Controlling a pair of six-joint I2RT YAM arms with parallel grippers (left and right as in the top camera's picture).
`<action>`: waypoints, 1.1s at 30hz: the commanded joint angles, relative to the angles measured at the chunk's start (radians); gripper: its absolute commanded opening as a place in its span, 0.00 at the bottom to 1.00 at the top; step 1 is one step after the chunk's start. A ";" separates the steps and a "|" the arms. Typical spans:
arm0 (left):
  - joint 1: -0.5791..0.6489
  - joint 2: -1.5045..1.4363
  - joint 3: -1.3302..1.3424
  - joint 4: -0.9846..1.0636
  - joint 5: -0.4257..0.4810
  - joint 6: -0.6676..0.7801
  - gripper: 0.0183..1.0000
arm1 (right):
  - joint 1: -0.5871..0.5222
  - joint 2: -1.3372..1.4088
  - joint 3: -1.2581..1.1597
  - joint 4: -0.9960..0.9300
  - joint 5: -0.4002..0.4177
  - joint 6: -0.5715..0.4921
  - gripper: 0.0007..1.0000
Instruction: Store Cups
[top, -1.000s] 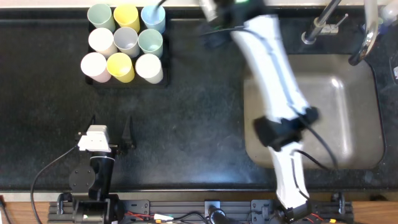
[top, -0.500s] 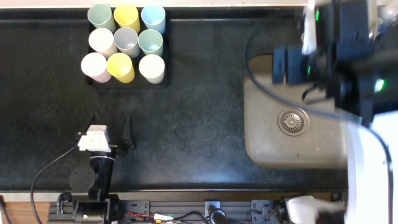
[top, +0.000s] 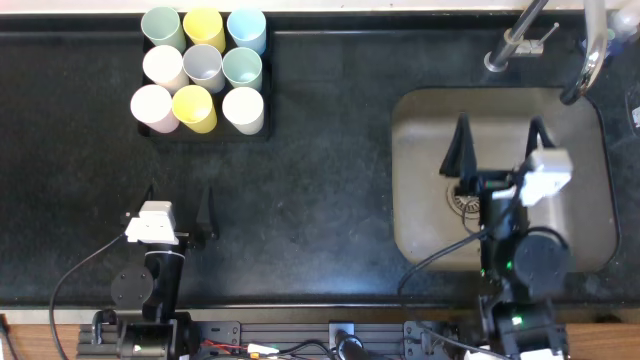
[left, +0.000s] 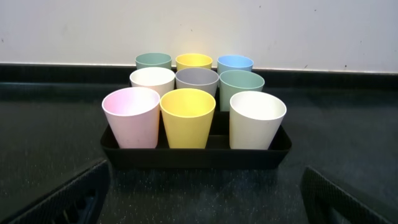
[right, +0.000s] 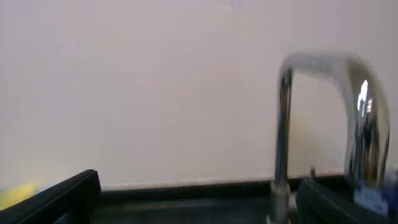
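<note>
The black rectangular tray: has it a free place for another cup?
No, nine upright plastic cups fill the black rectangular tray, three rows of three.

The right arm retracts from the far side of the bench (top: 320, 200); the right gripper (top: 498, 145) now hangs over the sink (top: 420, 225), fingers spread.

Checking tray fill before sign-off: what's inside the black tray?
Nine cups stand upright, mouths up, in three rows of three, filling the tray. The tray's floor is covered by them, so anything beneath cannot be seen.
</note>
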 joint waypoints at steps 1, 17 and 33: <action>0.000 -0.008 -0.003 -0.001 0.005 -0.007 1.00 | -0.002 -0.050 -0.125 0.013 0.023 -0.030 1.00; 0.000 -0.008 -0.003 -0.001 0.005 -0.007 1.00 | -0.047 -0.298 -0.358 -0.028 0.023 -0.030 1.00; 0.000 -0.008 -0.003 -0.001 0.005 -0.007 1.00 | -0.062 -0.518 -0.435 -0.222 0.019 -0.030 1.00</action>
